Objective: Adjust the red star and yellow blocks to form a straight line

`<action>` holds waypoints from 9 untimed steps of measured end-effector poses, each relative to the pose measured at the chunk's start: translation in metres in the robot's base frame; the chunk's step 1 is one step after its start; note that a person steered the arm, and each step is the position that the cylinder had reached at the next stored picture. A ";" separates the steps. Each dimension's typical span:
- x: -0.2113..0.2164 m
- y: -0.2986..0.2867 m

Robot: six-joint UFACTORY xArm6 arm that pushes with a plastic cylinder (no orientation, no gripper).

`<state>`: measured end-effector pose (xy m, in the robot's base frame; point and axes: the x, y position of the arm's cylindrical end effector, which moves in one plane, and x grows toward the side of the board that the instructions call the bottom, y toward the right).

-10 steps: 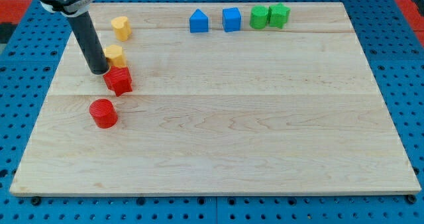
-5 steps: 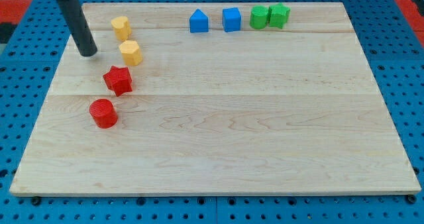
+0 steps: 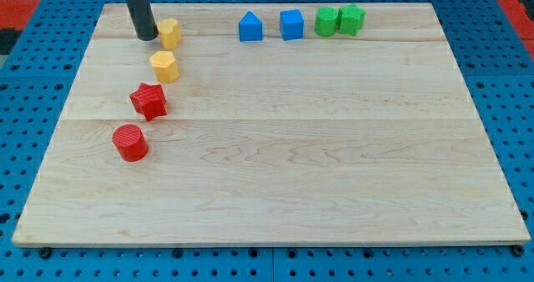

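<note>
A red cylinder (image 3: 130,143) is seen nearest the view's bottom, close to the left edge of the wooden board (image 3: 317,173). Just above it and slightly to the right a red star (image 3: 149,101) is placed, apart from the cylinder. Further up, a yellow block (image 3: 164,66), roughly hexagonal, is set near the star but not touching it. A second yellow block (image 3: 169,33) is found above that, toward the board's top-left corner, shape hard to make out. The four blocks are laid in a rough diagonal rising to the right, the upper yellow one set almost straight above the lower. My tip (image 3: 148,37) is placed just left of the upper yellow block, touching it or nearly so; contact cannot be told for sure. The rod is a plain dark stick with nothing held and no jaws to open or close. Along the top edge a blue house-shaped block (image 3: 249,27), a blue cube-like block (image 3: 291,24) and two green blocks (image 3: 327,21) (image 3: 352,19) are lined up, the green pair touching.
</note>
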<state>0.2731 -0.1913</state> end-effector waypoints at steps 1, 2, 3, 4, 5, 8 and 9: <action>0.002 0.008; 0.003 0.027; 0.001 0.027; -0.007 0.012; -0.009 0.013; -0.045 0.011; -0.046 0.063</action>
<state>0.2268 -0.1281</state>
